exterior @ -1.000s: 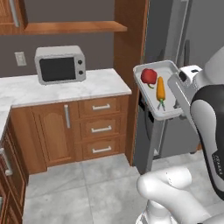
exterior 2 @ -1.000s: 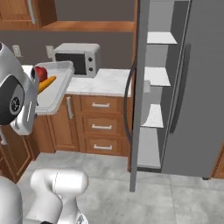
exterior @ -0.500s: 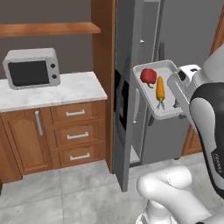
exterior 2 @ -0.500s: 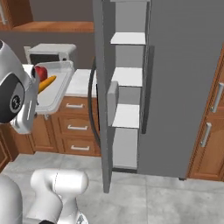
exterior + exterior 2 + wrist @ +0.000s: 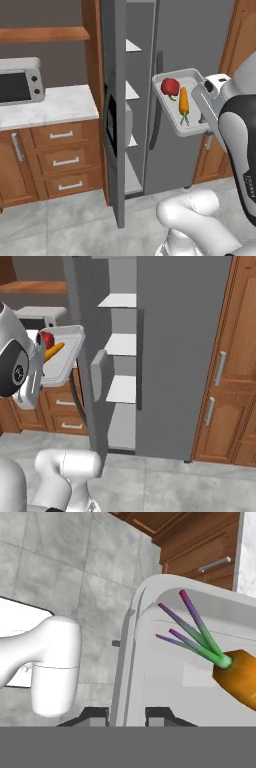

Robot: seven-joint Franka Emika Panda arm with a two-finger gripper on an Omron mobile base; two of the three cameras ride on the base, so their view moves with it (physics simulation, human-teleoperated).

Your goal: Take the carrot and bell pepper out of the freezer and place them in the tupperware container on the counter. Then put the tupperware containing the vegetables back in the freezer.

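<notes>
My gripper is shut on the rim of the tupperware container, a shallow light-grey tray that I hold in the air. The orange carrot and the dark-red bell pepper lie inside the tupperware container. From the right base the carrot and bell pepper sit in the tupperware container beside my arm. The hand view has the carrot's thick end with green leaves. The freezer stands open ahead, white shelves bare. The counter is at left.
The freezer's open door juts toward me, edge-on, left of the tray. A grey microwave sits on the counter under a wooden wall shelf. Tall wooden cabinet doors stand right of the freezer. Grey floor tiles lie below.
The whole scene has slid left as the base moved right: the freezer now fills the middle and the counter sits at the edge. The tray with both vegetables stays in my grip.
</notes>
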